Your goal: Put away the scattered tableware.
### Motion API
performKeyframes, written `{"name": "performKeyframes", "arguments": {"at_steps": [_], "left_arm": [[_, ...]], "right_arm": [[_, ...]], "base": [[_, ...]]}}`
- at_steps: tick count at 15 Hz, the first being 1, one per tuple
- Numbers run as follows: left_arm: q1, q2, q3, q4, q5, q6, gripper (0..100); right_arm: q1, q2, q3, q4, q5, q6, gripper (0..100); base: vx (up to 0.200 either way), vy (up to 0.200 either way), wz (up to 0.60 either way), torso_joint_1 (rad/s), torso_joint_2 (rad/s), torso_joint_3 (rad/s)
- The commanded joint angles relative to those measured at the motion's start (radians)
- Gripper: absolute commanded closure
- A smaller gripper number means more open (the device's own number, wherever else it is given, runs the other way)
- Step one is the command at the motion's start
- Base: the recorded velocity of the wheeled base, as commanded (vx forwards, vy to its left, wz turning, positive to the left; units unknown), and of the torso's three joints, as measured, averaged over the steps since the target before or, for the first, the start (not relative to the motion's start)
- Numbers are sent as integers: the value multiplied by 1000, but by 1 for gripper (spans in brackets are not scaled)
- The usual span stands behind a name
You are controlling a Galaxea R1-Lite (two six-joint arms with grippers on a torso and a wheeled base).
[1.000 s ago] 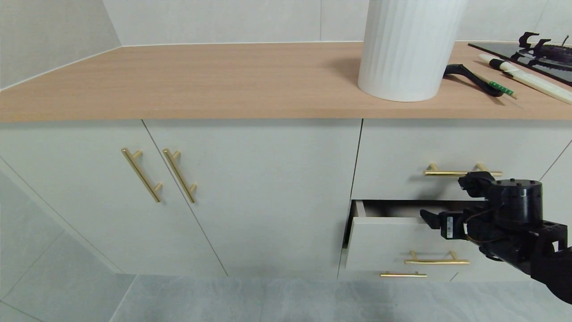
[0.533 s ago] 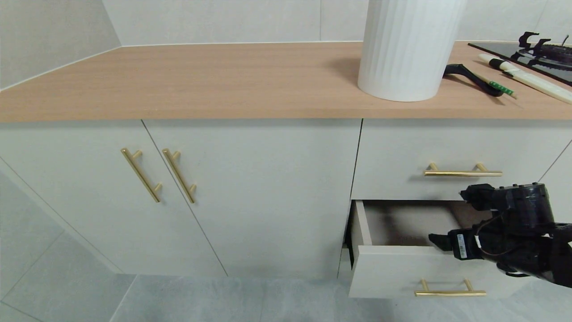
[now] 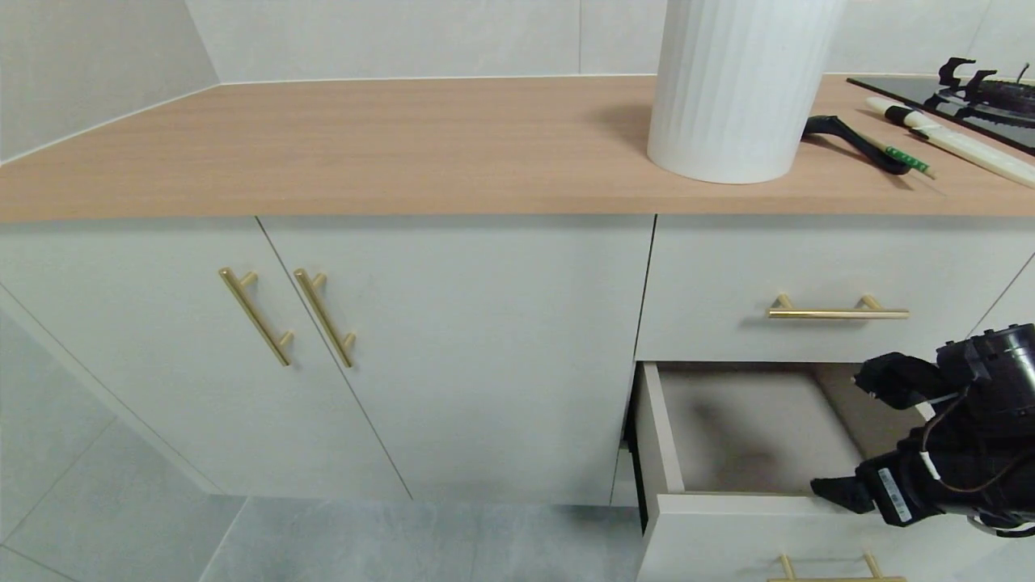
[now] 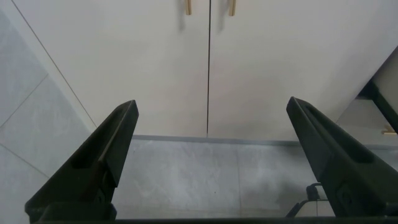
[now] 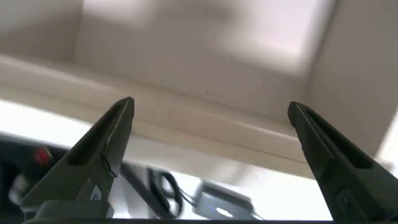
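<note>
Wood-grain desk (image 3: 364,145) runs across the head view above pale cabinet fronts. Near its right end stands a tall white ribbed container (image 3: 740,89). Just to the right of it lies the scattered tableware: a black-handled utensil (image 3: 857,139) with one end close against the container's base, a thin stick with a green band (image 3: 907,158) lying alongside it, and a long cream utensil (image 3: 970,150) nearer the black hob (image 3: 978,97) at the far right corner. All three lie flat on the desk, well above the drawers.

Below the desk, two closed cabinet doors (image 3: 485,347) carry slanted gold handles (image 3: 255,317). To their right the upper drawer (image 3: 711,283) is closed. The lower drawer (image 3: 752,420) beneath it is pulled out, and its pale inner floor shows.

The right gripper (image 3: 841,434) sits at the lower drawer's front right corner with its fingers spread wide. One fingertip lies at the top edge of the drawer front and the other is higher, over the inside. In the right wrist view the right gripper (image 5: 211,134) has its fingers (image 5: 109,146) either side of the drawer's front lip, well apart and pinching nothing.

The left gripper (image 4: 208,149) faces the closed cabinet doors and the grey floor tiles (image 4: 186,180). Its fingers (image 4: 102,162) are likewise spread and grasp nothing.
</note>
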Motion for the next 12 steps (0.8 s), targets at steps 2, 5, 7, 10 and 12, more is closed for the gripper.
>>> {"name": "performKeyframes", "arguments": {"at_steps": [2,5,7,10,12], "left_arm": [[0,2,0,0,1,0,0],[0,2,0,0,1,0,0],[0,2,0,0,1,0,0],[0,2,0,0,1,0,0],[0,2,0,0,1,0,0]], "right_arm": [[42,-31,3,45,-5,-8,0],[64,-47,2,156,-11,-37,0],[101,-67,-1,241,-15,-54,0],[157,-71,3,346,-21,-79,0],[162,-70,-1,340,-41,-76,0]], "base": [[0,0,0,0,0,0],[0,0,0,0,0,0],[0,0,0,0,0,0],[0,0,0,0,0,0],[0,0,0,0,0,0]]}}
